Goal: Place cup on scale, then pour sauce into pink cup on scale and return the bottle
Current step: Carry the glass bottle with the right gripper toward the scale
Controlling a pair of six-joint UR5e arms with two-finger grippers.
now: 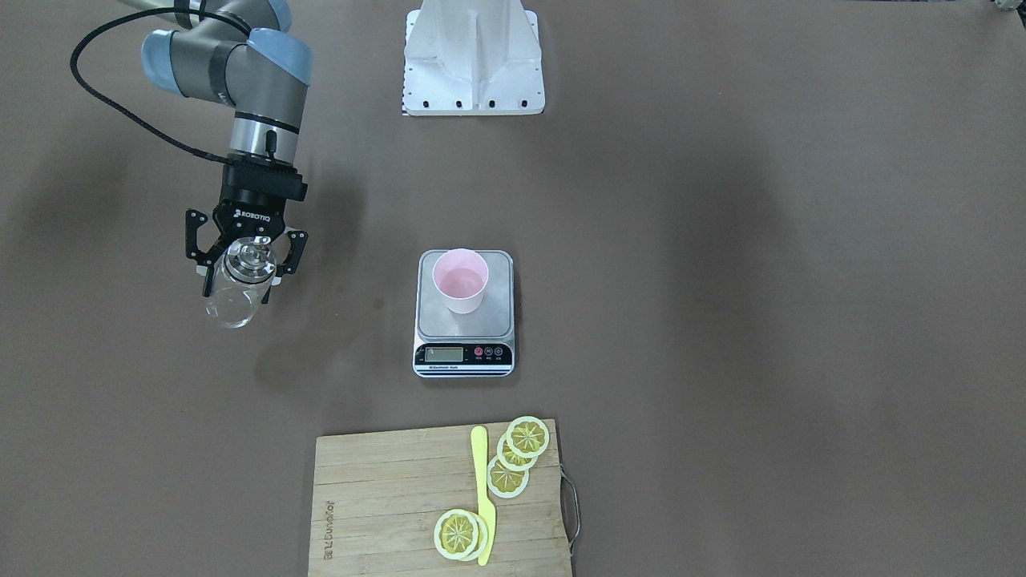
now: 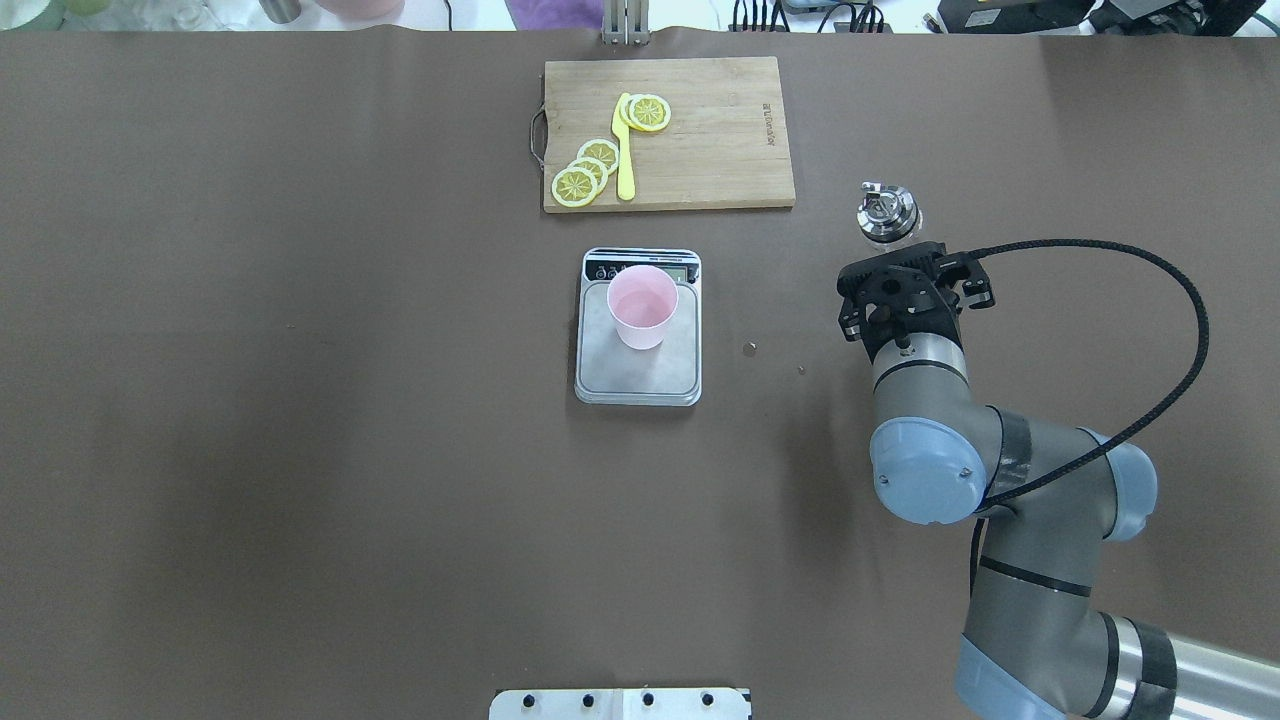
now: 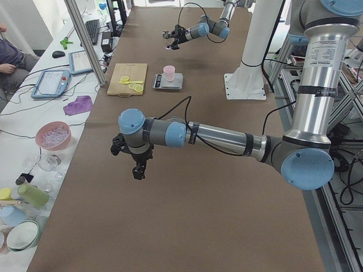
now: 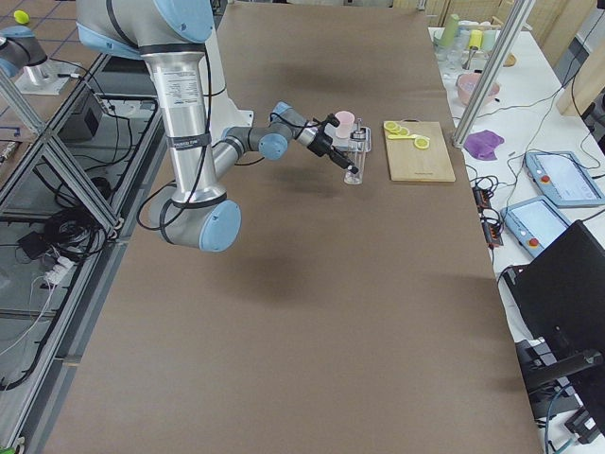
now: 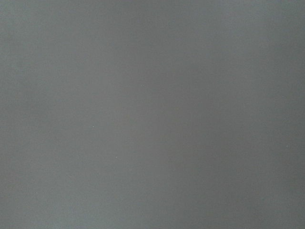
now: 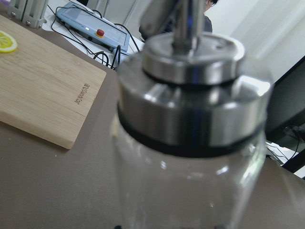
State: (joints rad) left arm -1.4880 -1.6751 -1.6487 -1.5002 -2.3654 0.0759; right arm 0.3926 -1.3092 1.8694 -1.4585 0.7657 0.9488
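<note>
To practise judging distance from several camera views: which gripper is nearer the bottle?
Right. The right gripper has a finger on either side of the bottle. The left gripper hangs far off down the table, nowhere near it.

A robotics lab dressed with kitchen props
Two industrial arms reach over a long table papered in brown, with a white pedestal and aluminium framing; teach pendants, loose cables and a side bench of bowls and cups, a person seated there
</note>
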